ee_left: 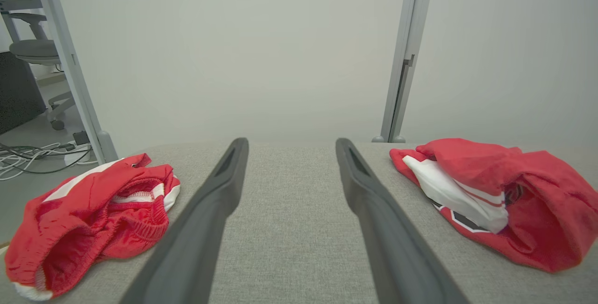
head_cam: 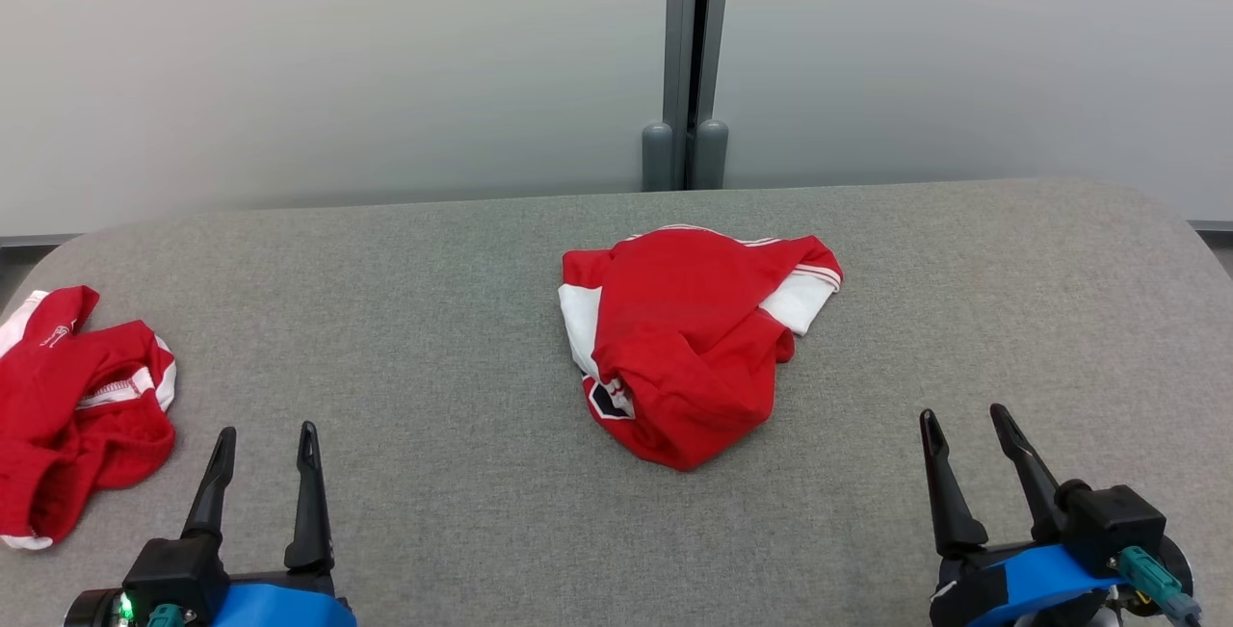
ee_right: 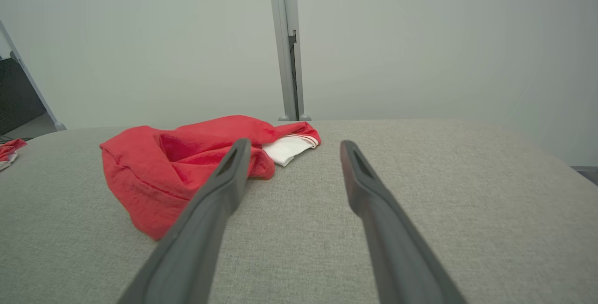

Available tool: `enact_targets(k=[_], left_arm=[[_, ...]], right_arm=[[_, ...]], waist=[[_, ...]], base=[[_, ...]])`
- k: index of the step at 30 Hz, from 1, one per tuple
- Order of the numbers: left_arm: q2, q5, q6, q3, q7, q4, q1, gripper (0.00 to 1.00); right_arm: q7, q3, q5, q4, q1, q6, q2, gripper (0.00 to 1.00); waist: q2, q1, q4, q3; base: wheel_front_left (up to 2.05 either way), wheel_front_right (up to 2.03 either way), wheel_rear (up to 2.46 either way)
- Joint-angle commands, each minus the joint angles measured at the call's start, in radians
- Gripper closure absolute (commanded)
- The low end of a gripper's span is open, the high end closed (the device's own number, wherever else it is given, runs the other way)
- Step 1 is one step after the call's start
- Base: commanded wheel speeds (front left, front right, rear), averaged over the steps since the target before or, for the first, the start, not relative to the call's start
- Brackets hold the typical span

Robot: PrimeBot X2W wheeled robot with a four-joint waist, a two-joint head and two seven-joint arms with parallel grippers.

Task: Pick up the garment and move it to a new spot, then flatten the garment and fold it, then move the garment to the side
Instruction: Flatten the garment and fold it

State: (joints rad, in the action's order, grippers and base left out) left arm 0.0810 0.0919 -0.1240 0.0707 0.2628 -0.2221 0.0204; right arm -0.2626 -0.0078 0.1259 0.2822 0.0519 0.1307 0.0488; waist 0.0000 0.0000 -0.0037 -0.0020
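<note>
Garment: red, with white panels and thin white striping at the cuffs, and a dark patch at its near-left edge. It lies crumpled in a heap mid-counter, a little toward the far side. The heap is broadest left to right along its far edge and tapers to a rounded fold at the near side; no part lies flat.

It is far and left of the right pincer, and far and well right of the left pincer. The right arm looks nearer.

Both pincers are released, jaws spread, holding nothing, low over the near counter.

Second garment: red, bunched at the left edge, just beside the left pincer. I take the central heap as the one to lift.
</note>
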Motion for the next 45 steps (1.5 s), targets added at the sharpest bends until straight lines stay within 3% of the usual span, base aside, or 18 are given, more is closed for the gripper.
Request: enact_targets(k=[1,9,14,26,35,45], left_arm=[[0.001,-0.009,-0.006,0.005,0.003,-0.004,-0.008,0.0],[-0.004,-0.026,-0.007,0.011,0.003,-0.012,-0.012,0.0],[-0.006,-0.032,-0.008,0.001,0.003,-0.014,-0.027,0.0],[-0.01,-0.012,-0.009,-0.053,0.003,0.005,-0.114,0.0],[-0.015,0.013,-0.01,-0.105,0.003,0.041,-0.212,0.0],[-0.021,0.037,-0.007,-0.144,0.003,0.073,-0.278,0.0]], right_arm=[[-0.003,-0.001,-0.004,0.004,-0.006,0.0,0.003,0.0],[-0.003,-0.011,-0.015,0.023,-0.003,0.0,0.003,0.0],[-0.003,-0.02,-0.069,0.046,0.084,0.0,0.004,0.0],[-0.003,-0.019,-0.123,0.169,0.453,0.0,0.106,0.0],[-0.002,-0.022,-0.162,0.39,0.735,0.0,0.212,0.0],[0.032,-0.033,-0.231,0.666,0.884,0.0,0.277,0.0]], waist=[[0.0,0.0,0.0,0.0],[0.0,0.0,0.007,0.003],[0.0,0.0,0.023,0.02],[0.0,0.0,0.102,0.162],[0.0,0.0,0.182,0.3],[0.0,0.0,0.263,0.402]], base=[[0.0,0.0,0.0],[0.0,0.0,0.0],[0.0,0.0,0.0],[0.0,0.0,0.0],[0.0,0.0,0.0],[0.0,0.0,0.0]])
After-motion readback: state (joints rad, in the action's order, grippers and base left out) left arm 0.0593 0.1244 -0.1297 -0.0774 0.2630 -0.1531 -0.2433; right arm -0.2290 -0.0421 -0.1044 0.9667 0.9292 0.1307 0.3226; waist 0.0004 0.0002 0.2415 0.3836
